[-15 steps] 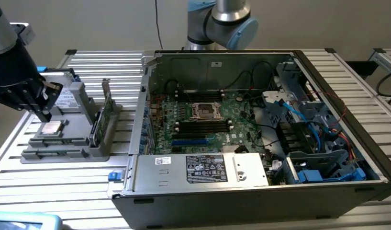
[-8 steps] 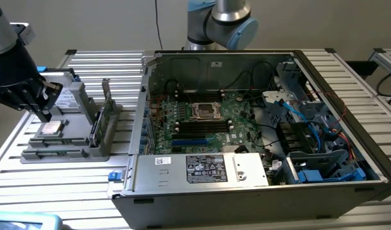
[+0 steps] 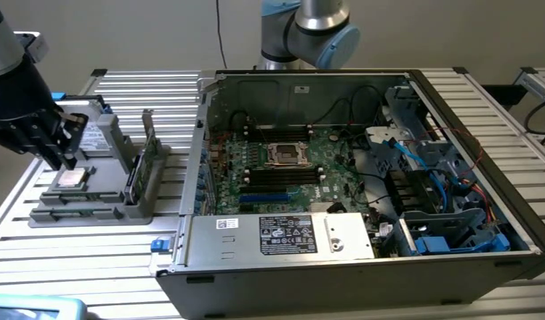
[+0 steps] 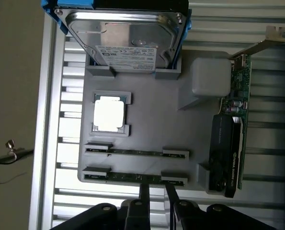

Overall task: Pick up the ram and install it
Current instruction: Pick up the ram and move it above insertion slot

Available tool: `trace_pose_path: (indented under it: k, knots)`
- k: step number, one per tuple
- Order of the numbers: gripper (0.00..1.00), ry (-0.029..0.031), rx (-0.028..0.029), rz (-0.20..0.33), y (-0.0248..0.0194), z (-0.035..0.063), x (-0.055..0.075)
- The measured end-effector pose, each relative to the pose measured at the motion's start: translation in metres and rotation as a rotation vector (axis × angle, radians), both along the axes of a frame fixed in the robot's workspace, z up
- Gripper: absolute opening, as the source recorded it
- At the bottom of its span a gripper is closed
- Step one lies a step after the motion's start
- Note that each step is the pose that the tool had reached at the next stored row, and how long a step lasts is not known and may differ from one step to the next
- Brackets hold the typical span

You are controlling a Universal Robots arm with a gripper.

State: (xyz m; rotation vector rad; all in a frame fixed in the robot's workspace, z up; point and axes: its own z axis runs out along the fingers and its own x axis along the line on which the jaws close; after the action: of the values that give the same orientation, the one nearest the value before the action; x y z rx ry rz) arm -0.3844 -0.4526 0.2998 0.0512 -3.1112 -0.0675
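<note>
Two ram sticks lie edge-up in slots of the grey holder tray (image 4: 147, 103): one ram (image 4: 135, 151) further in, and another ram (image 4: 130, 176) on the tray's edge row. My gripper (image 4: 156, 189) hangs just above that edge-row stick, its two thin fingers (image 4: 144, 191) a little apart with nothing between them. In the exterior view the gripper (image 3: 63, 160) stands over the holder tray (image 3: 134, 210) at the exterior view's left, away from the open computer case (image 3: 343, 173). The motherboard (image 3: 335, 157) lies exposed inside the case.
On the tray also sit a square silver processor (image 4: 108, 115), a hard drive (image 4: 128, 38) in a blue frame, and an upright green graphics card (image 4: 231, 139). Cables and drive cages (image 3: 432, 173) crowd the case's side at the exterior view's right. The slatted metal table (image 3: 85, 257) surrounds everything.
</note>
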Motion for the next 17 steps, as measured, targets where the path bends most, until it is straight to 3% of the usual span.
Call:
trace_pose_path:
  k: [4,17]
  knots:
    - [0.42,0.0001,0.0000,0.000,0.0000,0.0000,0.0000]
    - [0.42,0.0000,0.0000,0.221,0.0000,-0.0004,-0.0002]
